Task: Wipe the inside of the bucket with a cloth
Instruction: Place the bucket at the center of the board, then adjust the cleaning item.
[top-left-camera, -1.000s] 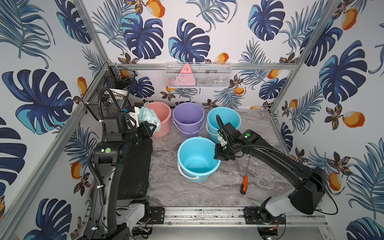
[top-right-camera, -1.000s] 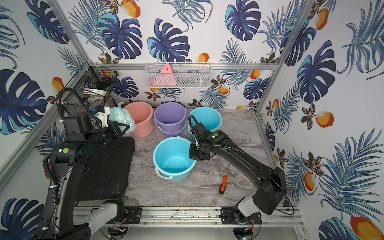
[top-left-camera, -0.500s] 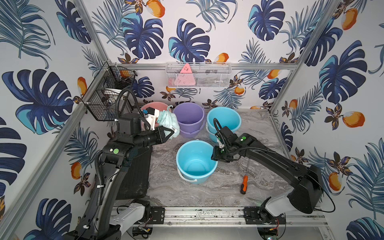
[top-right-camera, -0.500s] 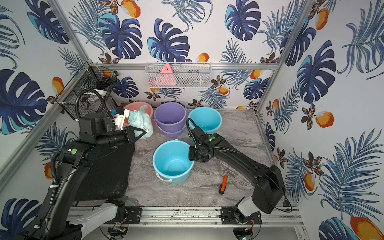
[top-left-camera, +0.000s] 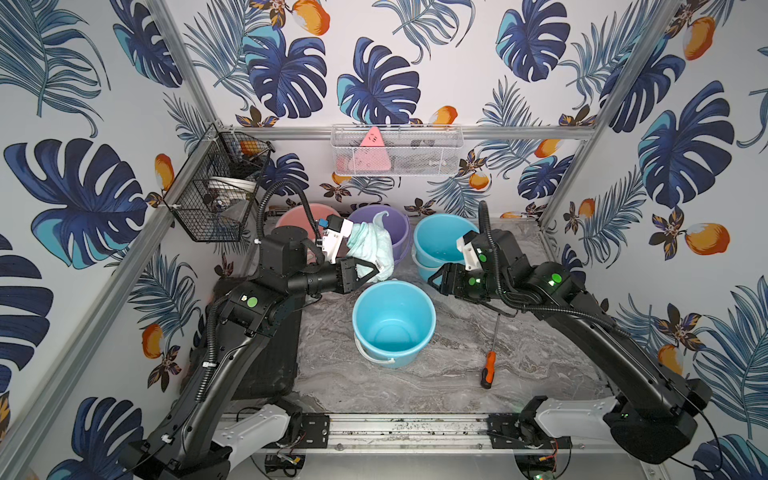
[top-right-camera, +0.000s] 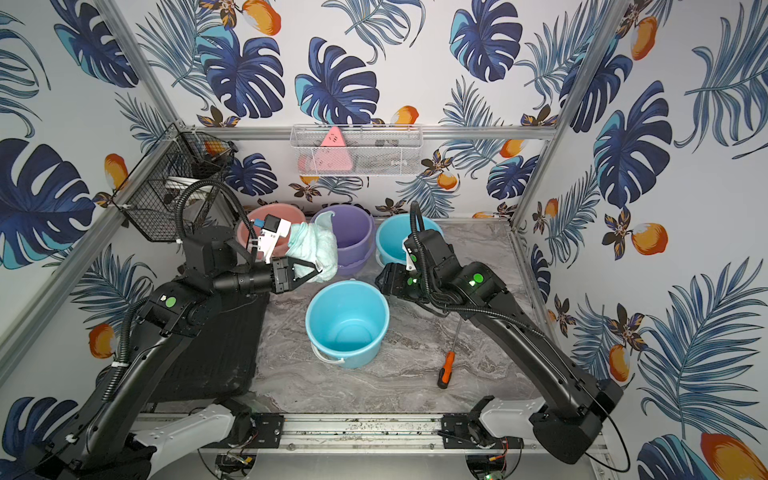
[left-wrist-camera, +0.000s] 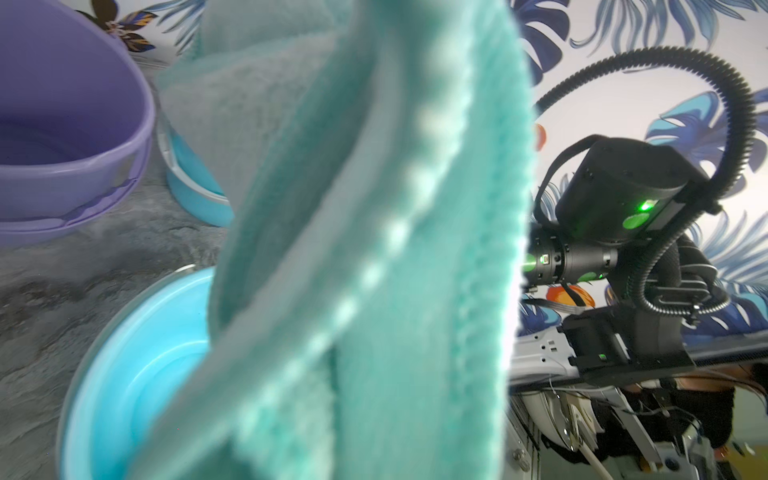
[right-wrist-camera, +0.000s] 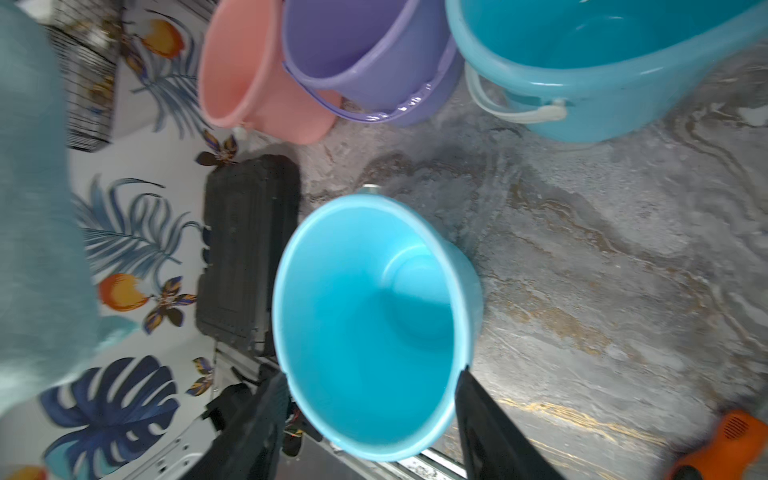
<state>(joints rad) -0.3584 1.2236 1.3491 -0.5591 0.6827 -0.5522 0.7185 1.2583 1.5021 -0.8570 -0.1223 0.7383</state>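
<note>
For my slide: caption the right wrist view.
Open right gripper overlooks empty light-blue plastic bucket; pale mint microfibre cloth blurred nearby.

The cloth (top-left-camera: 372, 246), centre of both top views, is soft, fluffy microfibre, matt, with a stitched hem that shows close up in the left wrist view (left-wrist-camera: 399, 232). Below it, the bucket (top-left-camera: 395, 318) is smooth pale-blue plastic with a soft sheen inside. The purple bucket (right-wrist-camera: 365, 54) is glossier plastic, and the pink bucket (right-wrist-camera: 241, 75) is duller. The tabletop (top-left-camera: 457, 382) has a grey marbled, stone-look surface with a matt finish. At lower left the case (top-left-camera: 274, 365) is matt black textured plastic. The screwdriver (top-left-camera: 488, 370) has a shiny orange plastic handle and a thin metal shaft. The black basket (top-left-camera: 208, 216) and the white basket (top-left-camera: 415, 153) are wire mesh. The rail (top-left-camera: 395, 428) along the bottom is brushed metal.
</note>
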